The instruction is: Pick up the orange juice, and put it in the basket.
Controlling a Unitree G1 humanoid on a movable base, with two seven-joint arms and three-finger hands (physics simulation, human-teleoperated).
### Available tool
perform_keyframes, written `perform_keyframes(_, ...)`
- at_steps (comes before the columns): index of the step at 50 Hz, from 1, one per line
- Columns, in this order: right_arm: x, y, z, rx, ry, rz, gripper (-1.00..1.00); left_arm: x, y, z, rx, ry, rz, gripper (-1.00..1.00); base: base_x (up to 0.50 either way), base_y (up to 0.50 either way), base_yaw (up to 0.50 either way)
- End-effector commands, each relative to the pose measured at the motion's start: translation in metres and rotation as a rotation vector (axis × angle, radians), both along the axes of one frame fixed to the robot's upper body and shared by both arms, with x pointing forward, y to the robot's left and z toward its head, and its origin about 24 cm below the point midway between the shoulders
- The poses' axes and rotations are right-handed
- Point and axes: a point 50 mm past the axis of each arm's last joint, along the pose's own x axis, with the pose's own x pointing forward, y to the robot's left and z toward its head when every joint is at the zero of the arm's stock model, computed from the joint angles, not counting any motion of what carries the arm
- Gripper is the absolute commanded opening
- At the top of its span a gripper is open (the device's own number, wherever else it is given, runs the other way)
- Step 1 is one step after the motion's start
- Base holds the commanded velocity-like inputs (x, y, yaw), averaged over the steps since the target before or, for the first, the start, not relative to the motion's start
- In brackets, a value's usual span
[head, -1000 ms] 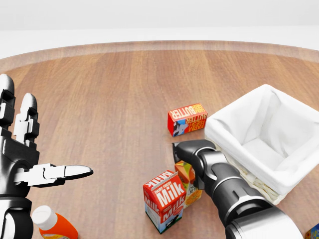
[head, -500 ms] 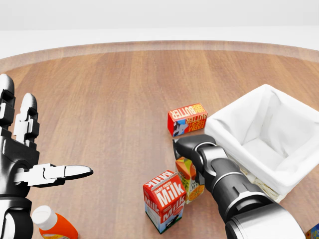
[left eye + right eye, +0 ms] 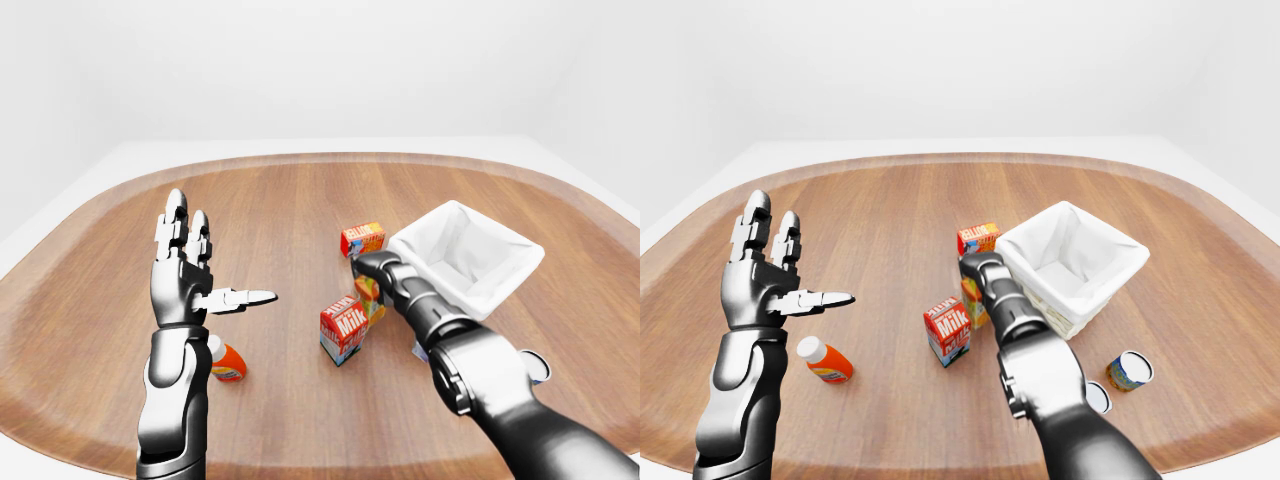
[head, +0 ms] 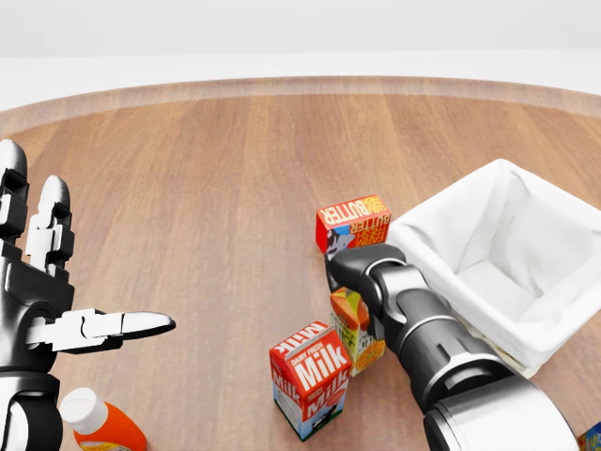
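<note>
Right hand at the orange juice carton, beside the basket.

The orange juice carton stands upright, long axis vertical, gabled top up, between the milk carton and the white-lined basket. The right hand sits over its top, touching it (fingers hidden, so its grip cannot be told). The left hand is raised well to the left, fingers spread, holding nothing. A butter box lies just beyond.

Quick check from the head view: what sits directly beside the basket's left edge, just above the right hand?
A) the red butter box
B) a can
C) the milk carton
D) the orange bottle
A: the red butter box lies just left of the basket, above the right hand.
</note>
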Motion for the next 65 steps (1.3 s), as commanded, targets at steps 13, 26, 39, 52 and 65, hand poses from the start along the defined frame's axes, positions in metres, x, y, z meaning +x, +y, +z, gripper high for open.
perform_keyframes(13,0.009,0.003,0.017,-0.026,-0.043,0.018,-1.0,0.0,0.0,0.0,0.0,0.0,0.001,1.0,0.0,0.0,0.0)
perform_keyframes(26,0.01,0.003,0.021,-0.04,-0.046,0.018,-1.0,0.0,0.0,0.0,0.0,0.0,0.0,1.0,0.0,0.0,0.0)
perform_keyframes(39,0.014,0.005,0.029,-0.035,-0.059,0.025,-1.0,0.0,0.0,0.0,0.0,0.0,0.0,1.0,0.0,0.0,0.0)
perform_keyframes(52,0.016,0.007,0.034,-0.025,-0.06,0.034,-1.0,0.0,0.0,0.0,0.0,0.0,0.0,1.0,0.0,0.0,0.0)
perform_keyframes(65,0.018,0.008,0.04,-0.024,-0.061,0.038,-1.0,0.0,0.0,0.0,0.0,0.0,0.001,1.0,0.0,0.0,0.0)
